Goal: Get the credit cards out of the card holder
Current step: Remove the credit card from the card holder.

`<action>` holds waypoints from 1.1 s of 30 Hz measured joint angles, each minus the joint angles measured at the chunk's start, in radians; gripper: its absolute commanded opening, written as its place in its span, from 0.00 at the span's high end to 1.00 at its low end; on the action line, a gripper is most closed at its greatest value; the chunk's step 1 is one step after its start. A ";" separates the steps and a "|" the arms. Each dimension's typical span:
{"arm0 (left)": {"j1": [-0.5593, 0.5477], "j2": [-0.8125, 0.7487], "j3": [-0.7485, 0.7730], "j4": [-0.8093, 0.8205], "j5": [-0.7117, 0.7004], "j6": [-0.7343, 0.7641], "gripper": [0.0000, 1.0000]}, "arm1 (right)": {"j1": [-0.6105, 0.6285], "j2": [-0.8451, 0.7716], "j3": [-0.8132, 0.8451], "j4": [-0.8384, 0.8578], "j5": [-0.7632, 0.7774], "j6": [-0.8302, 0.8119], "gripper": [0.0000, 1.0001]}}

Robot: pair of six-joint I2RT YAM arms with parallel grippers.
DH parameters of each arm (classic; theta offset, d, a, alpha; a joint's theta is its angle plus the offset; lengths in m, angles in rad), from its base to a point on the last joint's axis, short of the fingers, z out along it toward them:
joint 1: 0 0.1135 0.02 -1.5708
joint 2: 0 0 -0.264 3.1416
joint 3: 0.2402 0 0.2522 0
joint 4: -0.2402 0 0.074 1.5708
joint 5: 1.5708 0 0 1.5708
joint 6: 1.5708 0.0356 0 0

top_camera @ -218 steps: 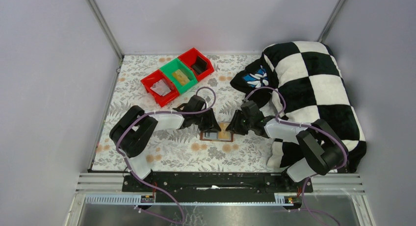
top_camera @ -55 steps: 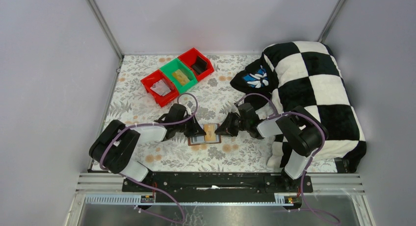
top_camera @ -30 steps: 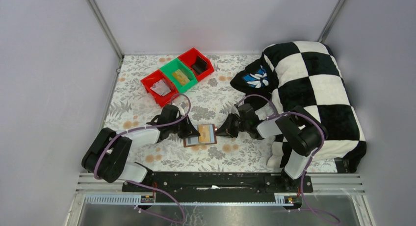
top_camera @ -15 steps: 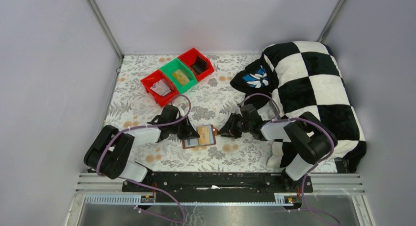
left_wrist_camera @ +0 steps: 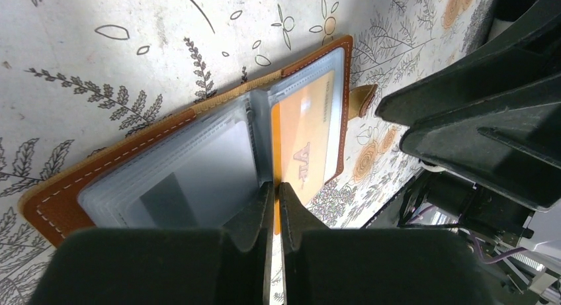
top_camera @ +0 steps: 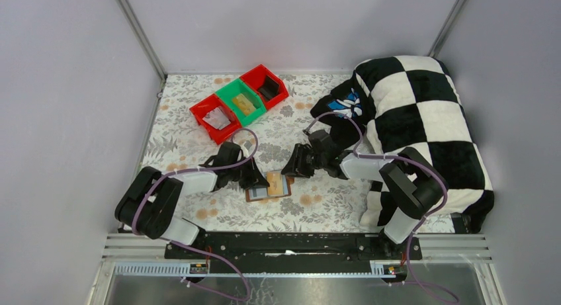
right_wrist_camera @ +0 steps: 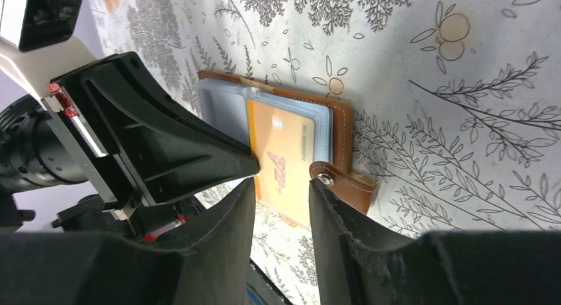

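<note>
Floral-print surface [top_camera: 317, 209] fills the overhead view, and the card holder [top_camera: 268, 187] lies open on it between my two arms, nearer the left one. Over the last seven seconds it has slid from the middle toward my left side and turned a little. In the last half second my right arm has swung up and inward. My right fingers [top_camera: 290, 171] now meet the holder at its far right corner instead of its right edge. My left fingers [top_camera: 257, 180] sit on its left half. No card lies loose on the surface, so I judge that nothing is out yet and that this is a fresh approach for the pull.

From my left wrist, the holder's brown rim frames clear sleeves, a grey card [left_wrist_camera: 212, 163] under one stack and an orange card [left_wrist_camera: 305, 136] under the other. My left fingers [left_wrist_camera: 271, 200] are drawn nearly together, with only a sliver between them. Their tips rest at the fold where the sleeves meet. Whether they nip a sleeve leaf I cannot tell; I read them as pinning the holder down.

From my right wrist, my right fingers [right_wrist_camera: 281, 188] stand apart and hold nothing. They straddle the near end of the orange card, one finger just beside the snap strap [right_wrist_camera: 344, 184]. I cannot tell whether they touch the card.
</note>
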State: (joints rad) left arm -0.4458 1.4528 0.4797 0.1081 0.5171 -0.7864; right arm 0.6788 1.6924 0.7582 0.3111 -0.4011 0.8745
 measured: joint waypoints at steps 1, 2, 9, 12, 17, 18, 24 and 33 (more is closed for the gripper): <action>0.000 0.002 0.000 0.000 0.002 0.000 0.91 | 0.003 0.001 0.013 -0.021 0.008 -0.011 0.54; 0.000 0.003 0.000 0.000 0.003 0.000 0.92 | 0.007 0.001 0.028 -0.050 0.023 -0.025 0.54; 0.000 0.005 0.000 0.001 0.008 0.001 1.00 | 0.018 0.014 0.098 -0.167 0.096 -0.099 0.55; 0.000 0.009 0.000 0.006 0.011 0.001 1.00 | 0.024 0.046 0.106 -0.182 0.103 -0.111 0.55; 0.000 0.009 0.000 0.007 0.012 0.001 1.00 | 0.040 0.079 0.141 -0.226 0.141 -0.134 0.65; 0.000 0.009 0.000 0.006 0.012 0.001 1.00 | 0.048 0.085 0.156 -0.248 0.164 -0.145 0.69; 0.000 0.009 0.000 0.005 0.011 0.001 1.00 | 0.083 0.108 0.211 -0.346 0.282 -0.190 1.00; 0.002 0.006 -0.001 -0.002 0.011 0.000 1.00 | 0.093 0.107 0.193 -0.320 0.314 -0.187 1.00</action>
State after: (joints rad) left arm -0.4438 1.4593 0.4786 0.1062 0.5278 -0.7864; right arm 0.7715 1.7996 0.9508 -0.0093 -0.0875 0.6872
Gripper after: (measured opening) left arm 0.008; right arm 0.011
